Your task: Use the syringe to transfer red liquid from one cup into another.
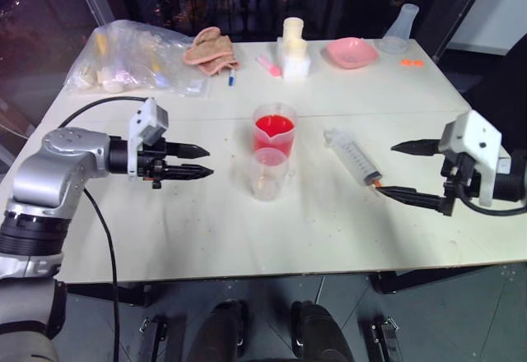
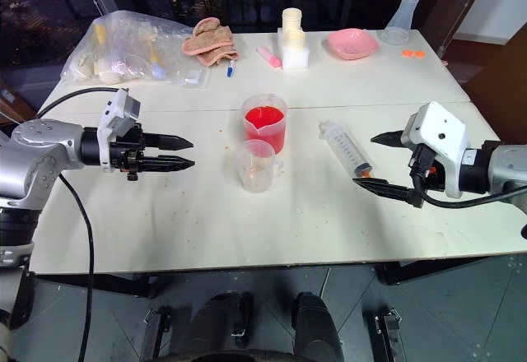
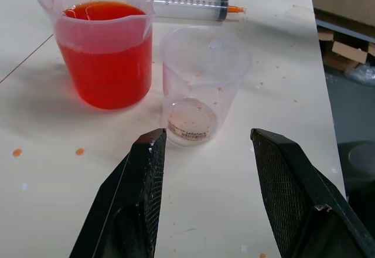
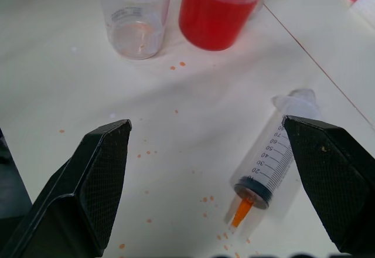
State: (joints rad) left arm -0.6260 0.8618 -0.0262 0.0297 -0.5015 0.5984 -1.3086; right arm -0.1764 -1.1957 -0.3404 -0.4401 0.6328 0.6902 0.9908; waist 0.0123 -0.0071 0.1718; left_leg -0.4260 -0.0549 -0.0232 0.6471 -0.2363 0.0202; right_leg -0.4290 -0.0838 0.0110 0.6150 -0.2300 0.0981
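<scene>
From the head view the syringe lies flat on the table at three o'clock of the beaker of red liquid, both claws released and empty, and from the right wrist view the right claw should straddle the barrel squarely before closing.

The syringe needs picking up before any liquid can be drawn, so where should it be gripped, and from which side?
Probably mid-barrel on the syringe, from above with the open right gripper, the nearer one. It lies flat on the table, so the fingers can straddle the round barrel crosswise, clear of the orange tip and plunger.
</scene>
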